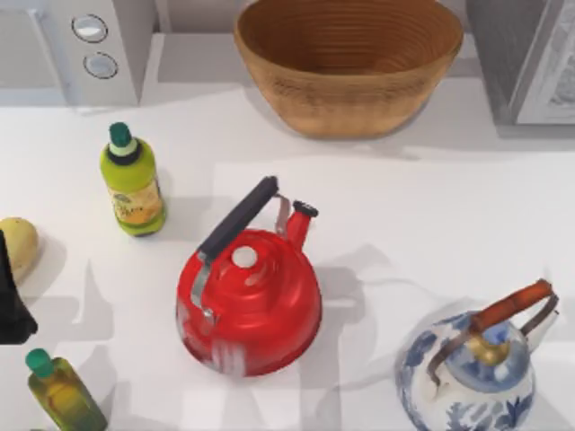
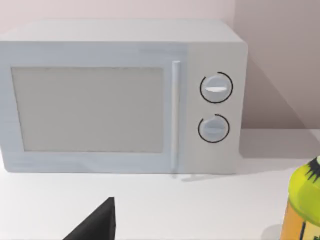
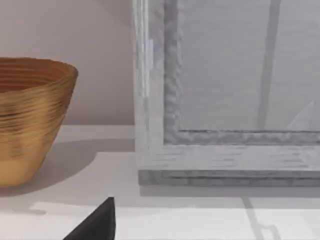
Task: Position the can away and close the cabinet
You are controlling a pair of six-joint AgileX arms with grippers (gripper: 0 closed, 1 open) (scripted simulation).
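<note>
The can is out of view. The grey cabinet (image 1: 530,54) stands at the table's back right corner. The right wrist view faces its pale front frame (image 3: 150,100) from close by, and I cannot tell whether its door is open. A black part of my right gripper (image 3: 95,224) pokes in low in that view. My left arm (image 1: 11,305) is a dark shape at the table's left edge. A black part of my left gripper (image 2: 95,225) points toward the microwave (image 2: 120,95).
A red kettle (image 1: 250,301) sits mid-table and a blue-and-white kettle (image 1: 472,373) at the front right. A wicker basket (image 1: 349,63) stands at the back centre, the microwave (image 1: 81,45) at the back left. Two green-capped bottles (image 1: 133,184) (image 1: 61,395) and a yellowish lump (image 1: 16,247) stand on the left.
</note>
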